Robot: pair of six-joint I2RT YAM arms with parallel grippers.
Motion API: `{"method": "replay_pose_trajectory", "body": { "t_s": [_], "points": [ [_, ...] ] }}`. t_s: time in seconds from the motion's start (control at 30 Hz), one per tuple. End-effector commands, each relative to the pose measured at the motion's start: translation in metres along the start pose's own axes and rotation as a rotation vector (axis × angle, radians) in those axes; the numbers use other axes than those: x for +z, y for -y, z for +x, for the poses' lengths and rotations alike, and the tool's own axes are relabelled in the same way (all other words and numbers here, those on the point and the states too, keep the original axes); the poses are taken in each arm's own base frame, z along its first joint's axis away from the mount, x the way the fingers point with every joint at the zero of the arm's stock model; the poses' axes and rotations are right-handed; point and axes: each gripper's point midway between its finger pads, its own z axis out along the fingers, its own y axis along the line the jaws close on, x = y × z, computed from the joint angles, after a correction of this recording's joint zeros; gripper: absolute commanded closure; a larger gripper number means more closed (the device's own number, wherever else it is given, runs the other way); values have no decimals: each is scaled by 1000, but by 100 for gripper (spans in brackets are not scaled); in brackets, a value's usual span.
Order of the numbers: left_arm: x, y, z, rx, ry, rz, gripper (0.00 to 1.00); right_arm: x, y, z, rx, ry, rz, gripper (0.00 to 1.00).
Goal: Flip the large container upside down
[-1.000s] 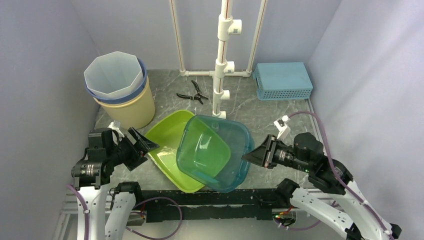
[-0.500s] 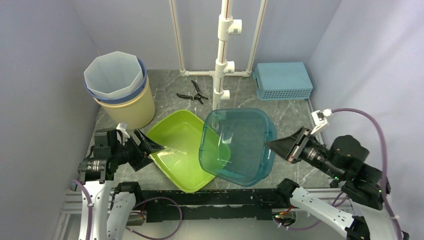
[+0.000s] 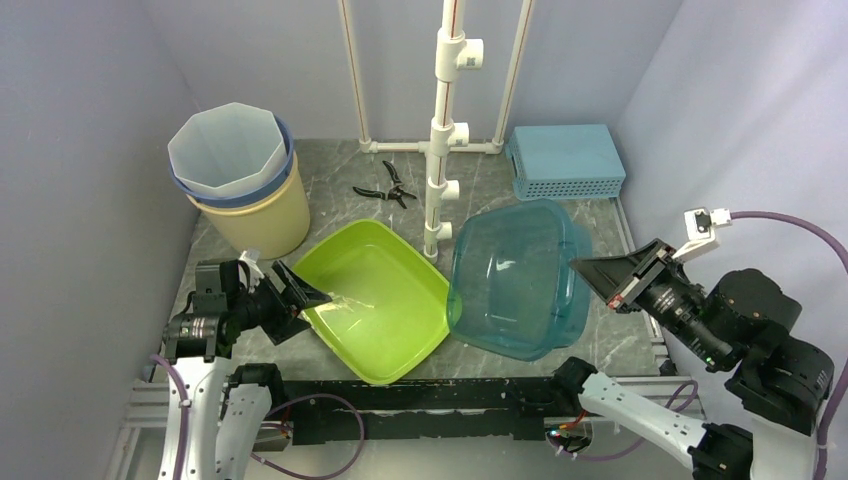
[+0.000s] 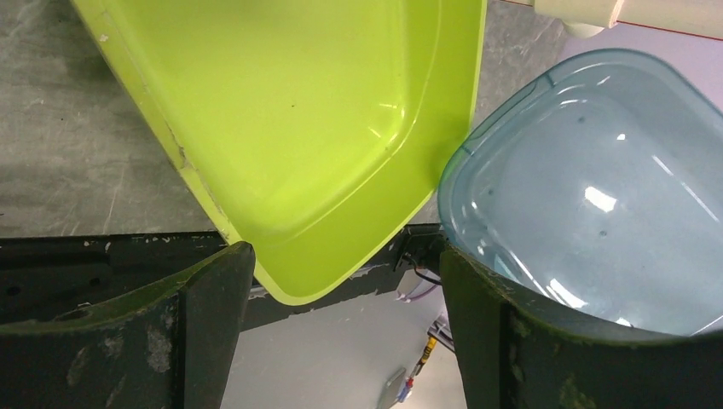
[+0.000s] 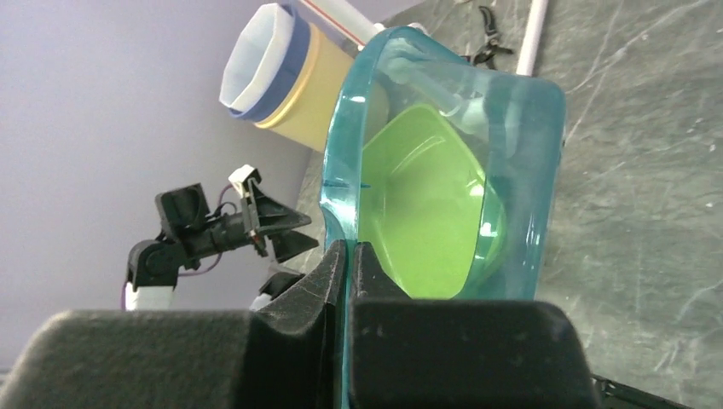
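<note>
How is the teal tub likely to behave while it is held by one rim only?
Probably light for its size: the right gripper holds the teal tub tilted with a pinch on one rim. Its thin, see-through plastic may flex a little there. The surface looks glossy, so it could slip or swing in such a narrow grip.

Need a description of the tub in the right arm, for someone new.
Find the white pipe stand mid-table. Just right of its base is the see-through teal tub, tilted, rim pinched by the right gripper. Its neighbour, the lime tub, is opaque.
</note>
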Motion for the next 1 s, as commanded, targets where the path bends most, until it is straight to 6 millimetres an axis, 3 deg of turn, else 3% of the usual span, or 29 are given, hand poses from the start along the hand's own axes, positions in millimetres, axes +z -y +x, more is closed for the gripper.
{"method": "replay_pose_trajectory", "body": {
  "t_s": [0.0, 0.23, 0.4, 0.63, 0.87, 0.97],
  "points": [
    [1, 9, -3, 17, 2, 45, 15, 13, 8, -19, -80, 63, 99, 100],
    [2, 10, -2, 16, -12, 50, 15, 46, 23, -13, -158, 40, 207, 100],
    [3, 9, -1, 23, -16, 50, 15, 43, 14, -37, -199, 99, 227, 100],
    [5, 7, -1, 22, -20, 47, 15, 19, -4, -70, -217, 179, 201, 100],
    [6, 7, -1, 19, -23, 49, 15, 17, 14, -75, -260, 193, 311, 100],
    [6, 6, -1, 21, -26, 47, 16, 30, 29, -67, -317, 153, 396, 100]
  ]
}}
